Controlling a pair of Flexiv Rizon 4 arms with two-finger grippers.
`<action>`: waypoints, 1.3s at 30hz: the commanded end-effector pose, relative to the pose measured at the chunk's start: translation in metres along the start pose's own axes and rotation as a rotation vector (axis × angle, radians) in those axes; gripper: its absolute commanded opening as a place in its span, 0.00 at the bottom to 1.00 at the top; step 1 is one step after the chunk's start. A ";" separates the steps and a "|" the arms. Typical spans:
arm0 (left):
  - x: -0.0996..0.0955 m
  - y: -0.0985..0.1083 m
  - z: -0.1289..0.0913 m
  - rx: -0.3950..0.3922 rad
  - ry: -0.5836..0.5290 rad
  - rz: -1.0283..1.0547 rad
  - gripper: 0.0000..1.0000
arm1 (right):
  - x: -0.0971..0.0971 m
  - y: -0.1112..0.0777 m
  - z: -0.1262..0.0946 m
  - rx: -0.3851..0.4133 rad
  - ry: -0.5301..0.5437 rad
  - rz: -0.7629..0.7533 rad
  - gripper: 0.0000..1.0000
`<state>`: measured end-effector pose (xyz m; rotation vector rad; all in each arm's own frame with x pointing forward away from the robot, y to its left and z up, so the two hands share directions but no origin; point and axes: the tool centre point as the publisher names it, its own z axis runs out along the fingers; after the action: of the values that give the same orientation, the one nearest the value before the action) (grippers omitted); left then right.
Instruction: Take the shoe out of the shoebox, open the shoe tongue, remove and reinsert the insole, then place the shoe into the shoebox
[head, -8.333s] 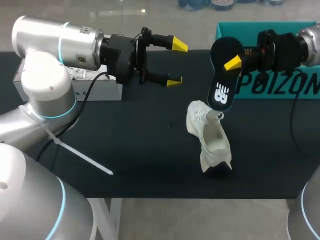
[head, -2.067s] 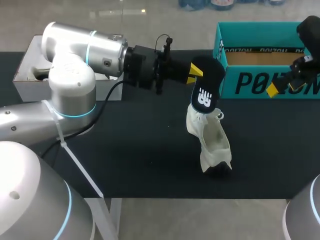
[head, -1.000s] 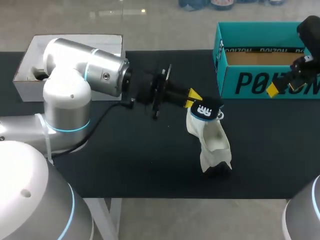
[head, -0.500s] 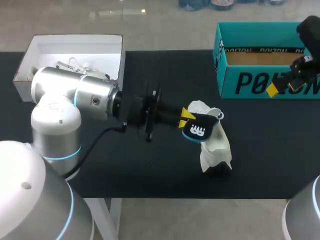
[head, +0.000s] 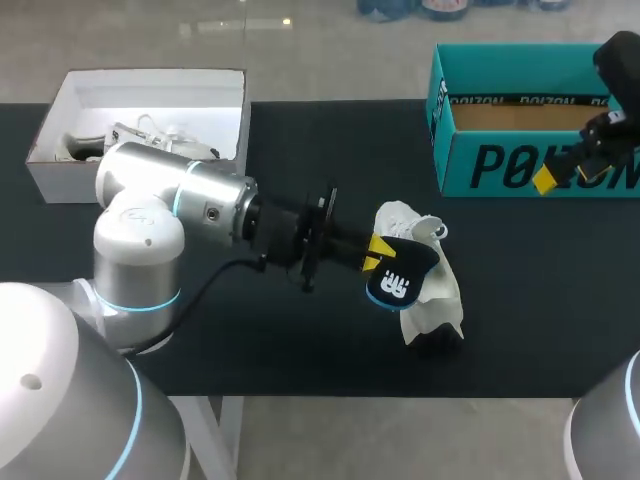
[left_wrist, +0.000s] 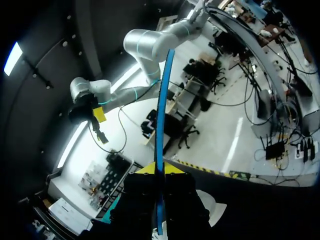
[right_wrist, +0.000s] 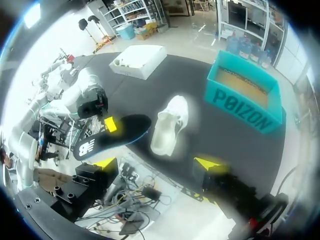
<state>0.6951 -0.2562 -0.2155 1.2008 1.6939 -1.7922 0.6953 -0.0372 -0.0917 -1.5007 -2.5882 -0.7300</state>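
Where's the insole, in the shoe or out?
Out. The left gripper holds the insole next to the shoe; its whole length shows.

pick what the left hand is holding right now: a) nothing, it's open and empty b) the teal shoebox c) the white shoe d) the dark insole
d: the left hand is shut on the dark insole, which the left wrist view shows edge-on between its yellow tips, while the white shoe lies on the table beside it.
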 end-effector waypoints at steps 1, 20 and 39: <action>-0.002 0.023 0.015 0.046 0.029 -0.014 0.00 | 0.000 0.003 0.001 0.006 0.000 0.002 1.00; 0.031 0.046 0.037 0.010 0.044 -0.078 0.00 | 0.000 0.003 0.001 0.006 0.000 0.002 1.00; 0.033 0.064 0.044 -0.031 0.075 -0.027 0.00 | 0.000 0.003 0.001 0.006 0.000 0.002 1.00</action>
<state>0.7123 -0.2996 -0.2838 1.2495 1.7797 -1.7510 0.6949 -0.0375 -0.0918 -1.5013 -2.5889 -0.7309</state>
